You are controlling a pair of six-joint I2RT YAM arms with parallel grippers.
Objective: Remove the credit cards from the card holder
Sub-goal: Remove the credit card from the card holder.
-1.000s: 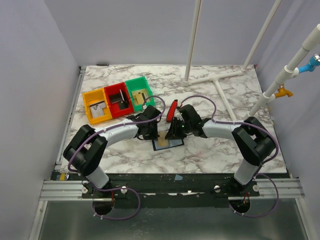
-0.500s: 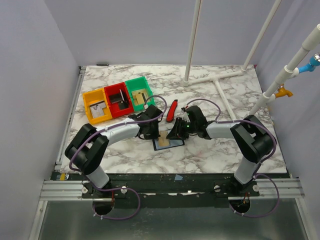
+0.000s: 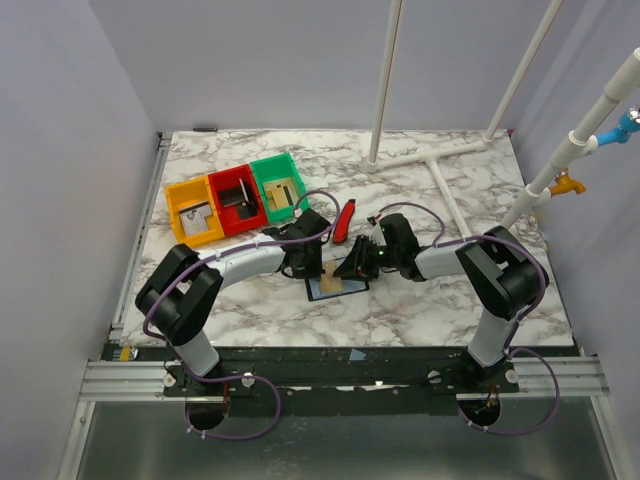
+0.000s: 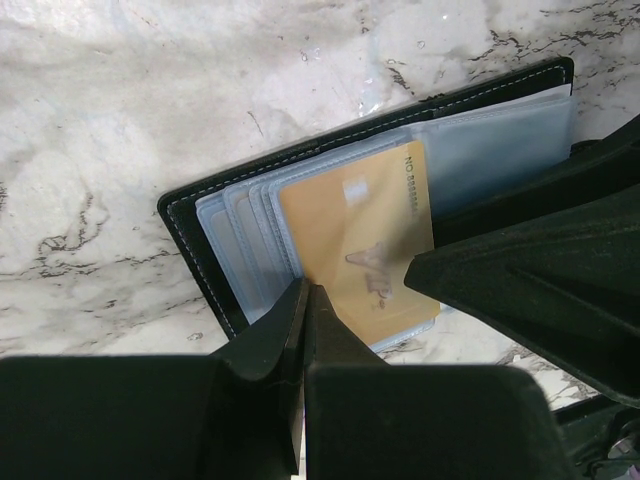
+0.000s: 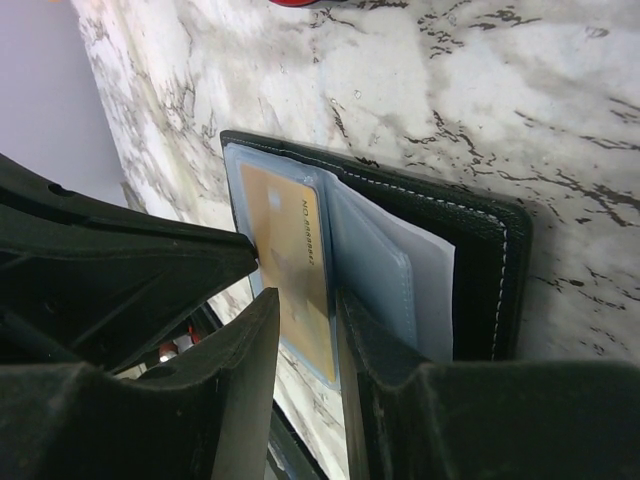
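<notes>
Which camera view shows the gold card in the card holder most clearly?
The left wrist view: the gold card lies nearly face-on in the middle, print visible. The right wrist view shows it slanted, partly hidden by the right gripper. The top external view gives only a small tan patch.

top: high overhead, far, looking down | wrists: close, looking down from opposite sides | shared: card holder (image 4: 250, 240)

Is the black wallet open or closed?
Open. The card holder lies spread flat, clear pockets facing up, with a gold credit card showing among them.
</notes>
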